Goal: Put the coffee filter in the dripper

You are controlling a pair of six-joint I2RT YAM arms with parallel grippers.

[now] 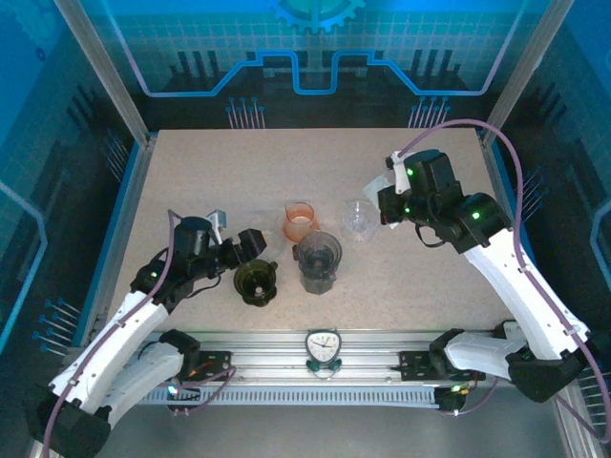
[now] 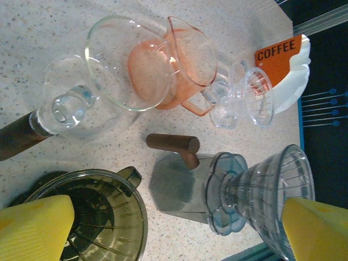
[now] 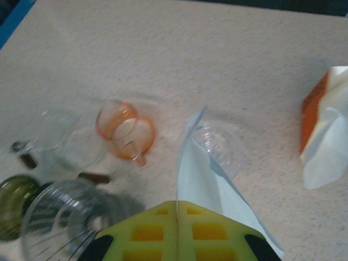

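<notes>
Speckled beige tabletop (image 1: 191, 181) carried everything. Nearest, the left gripper (image 2: 176, 217) had its yellow fingers spread wide and held nothing, flanking the dark green dripper (image 2: 98, 212) and the smoky dripper (image 2: 261, 190). Farther off, the right gripper (image 3: 177, 209) was pinched together on the white coffee filter (image 3: 201, 174), which hung over the clear dripper (image 3: 217, 142), right of the orange cup (image 3: 126, 130). The filter pack (image 3: 326, 125) lay farther right.

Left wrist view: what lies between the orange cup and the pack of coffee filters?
A small clear dripper stands between the orange cup and the filter pack, as the left wrist view shows.
</notes>
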